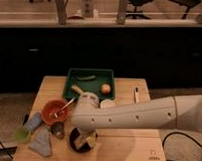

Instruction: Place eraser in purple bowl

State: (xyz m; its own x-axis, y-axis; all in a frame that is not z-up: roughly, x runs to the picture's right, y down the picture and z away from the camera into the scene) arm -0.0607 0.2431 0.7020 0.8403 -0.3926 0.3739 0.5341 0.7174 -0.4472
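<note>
The big white arm (133,116) reaches over the bench (127,148) from the right edge. The gripper (86,134) hangs right over the purple bowl (73,144) by the front edge, left of the middle. A pale bit in the bowl may be the eraser (81,141), but I am not sure. I cannot tell if the gripper is open or closed. This looks like the drop step. Next it should lift straight up

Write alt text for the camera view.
A white robot arm reaches from the right across a wooden table, its gripper over the dark purple bowl near the front edge. An orange bowl with a spoon and a green tray sit behind.
</note>
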